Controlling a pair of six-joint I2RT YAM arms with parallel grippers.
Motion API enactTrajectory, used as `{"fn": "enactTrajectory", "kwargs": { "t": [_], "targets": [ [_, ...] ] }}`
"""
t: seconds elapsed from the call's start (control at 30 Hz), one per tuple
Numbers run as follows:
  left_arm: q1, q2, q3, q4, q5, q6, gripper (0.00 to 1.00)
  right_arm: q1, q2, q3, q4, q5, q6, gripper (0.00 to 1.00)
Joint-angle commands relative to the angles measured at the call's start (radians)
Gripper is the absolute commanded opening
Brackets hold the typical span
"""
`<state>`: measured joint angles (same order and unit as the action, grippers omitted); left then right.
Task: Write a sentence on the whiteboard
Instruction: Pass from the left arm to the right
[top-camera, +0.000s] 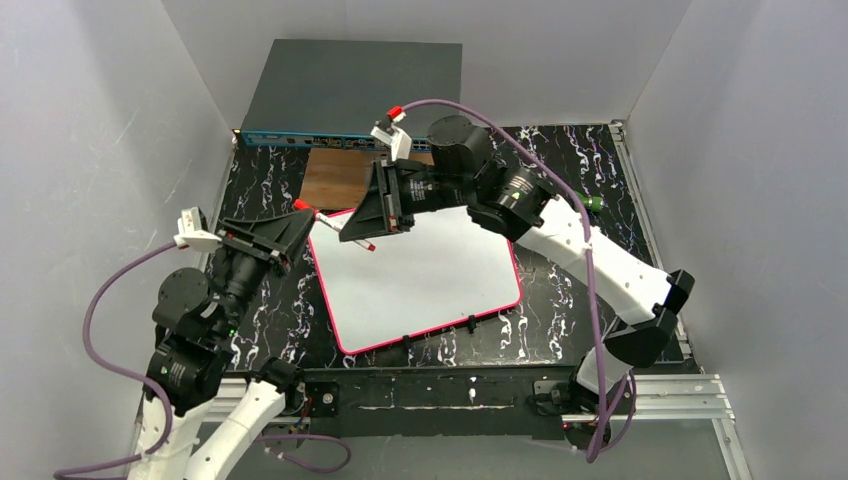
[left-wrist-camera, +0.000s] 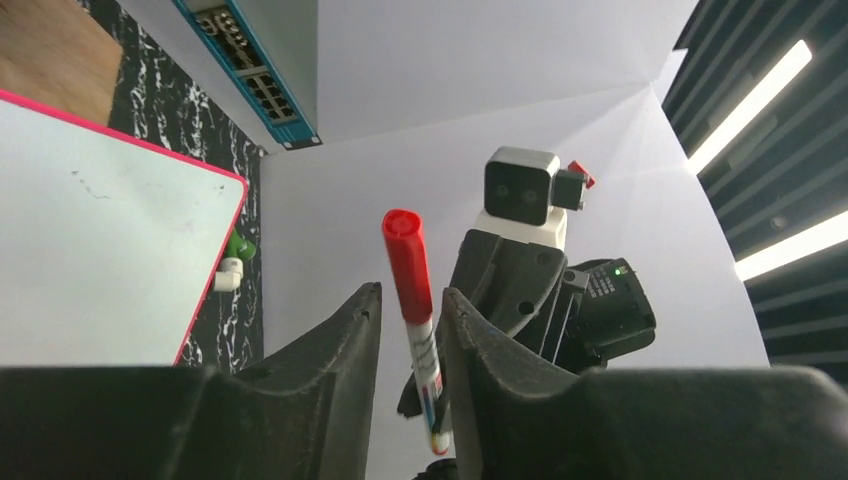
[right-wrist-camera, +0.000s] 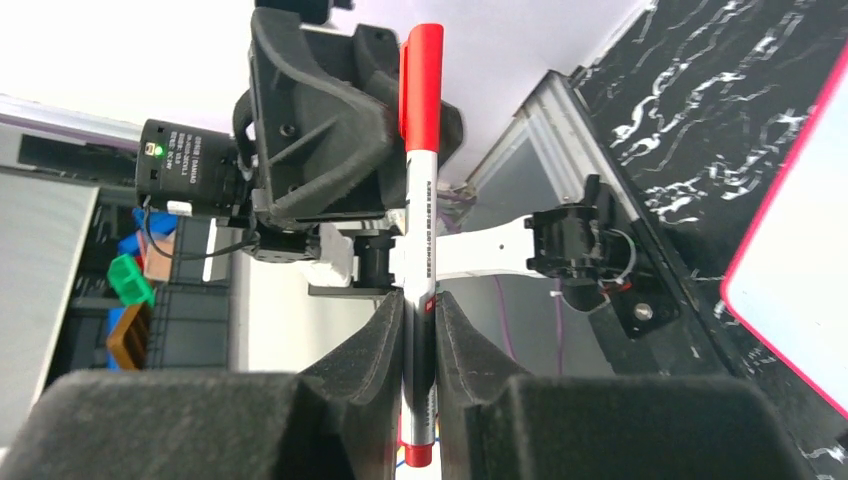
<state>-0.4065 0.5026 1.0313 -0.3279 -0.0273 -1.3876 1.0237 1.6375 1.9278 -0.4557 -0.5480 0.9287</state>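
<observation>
The whiteboard (top-camera: 430, 280) lies flat on the black white-veined table (top-camera: 580, 300). It is a white rectangle with rounded corners and a thin pink-red rim, and small black clips (top-camera: 470, 322) sit on its near long edge. The right gripper (top-camera: 352, 236) covers its far left corner. The left wrist view shows a few faint specks (left-wrist-camera: 95, 188) on the white surface, too small to read.

Over that same corner hangs a marker (top-camera: 325, 218), a slim white barrel with printed lettering and a glossy red cap. Its middle is hidden inside the right gripper, whose matte black wedge-shaped fingers are clenched tight on the barrel. The marker's lower end shows between those fingers in the right wrist view.

Just off the whiteboard's left edge, the left gripper (top-camera: 305, 217) stands around the cap end. Its fingers are released, with slivers of light on both sides of the marker.

Beyond the whiteboard's far edge lies a brown wooden board (top-camera: 340, 178), half covered by the right arm, and past it a blue-fronted box with ports (top-camera: 300, 140). Off the whiteboard's far right corner sits a small green thing (top-camera: 592, 203), too small to tell what it is.
</observation>
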Motion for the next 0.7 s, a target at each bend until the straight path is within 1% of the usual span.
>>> {"fn": "enactTrajectory", "kwargs": {
  "t": [0.0,0.07,0.13,0.17,0.23,0.3,0.43,0.5,0.6,0.67],
  "targets": [
    [0.001,-0.051,0.027,-0.144,-0.068,0.111,0.34,-0.018,-0.095,-0.017,-0.073,0.062,-0.063,0.01],
    [0.001,-0.064,0.020,-0.164,-0.080,0.154,0.43,-0.023,-0.114,-0.034,-0.074,0.071,-0.067,0.01],
    [0.001,-0.073,0.025,-0.192,-0.110,0.198,0.59,-0.028,-0.126,-0.036,-0.091,0.076,-0.076,0.01],
    [0.001,-0.075,0.031,-0.199,-0.128,0.226,0.63,-0.031,-0.130,-0.031,-0.106,0.080,-0.083,0.01],
    [0.001,-0.078,0.046,-0.205,-0.162,0.330,0.74,-0.034,-0.135,-0.015,-0.141,0.091,-0.101,0.01],
    [0.001,-0.071,0.067,-0.207,-0.190,0.455,0.82,-0.037,-0.141,-0.005,-0.175,0.103,-0.120,0.01],
    [0.001,-0.039,0.105,-0.228,-0.246,0.752,0.89,-0.044,-0.160,-0.007,-0.216,0.120,-0.140,0.01],
    [0.001,-0.037,0.085,-0.226,-0.298,0.888,0.90,-0.043,-0.173,-0.016,-0.231,0.132,-0.150,0.01],
    [0.001,-0.038,-0.005,-0.202,-0.486,1.062,0.90,-0.045,-0.197,-0.043,-0.250,0.154,-0.162,0.01],
    [0.001,-0.038,-0.098,-0.148,-0.586,1.156,0.93,-0.045,-0.214,-0.064,-0.254,0.163,-0.168,0.01]
  ]
}}
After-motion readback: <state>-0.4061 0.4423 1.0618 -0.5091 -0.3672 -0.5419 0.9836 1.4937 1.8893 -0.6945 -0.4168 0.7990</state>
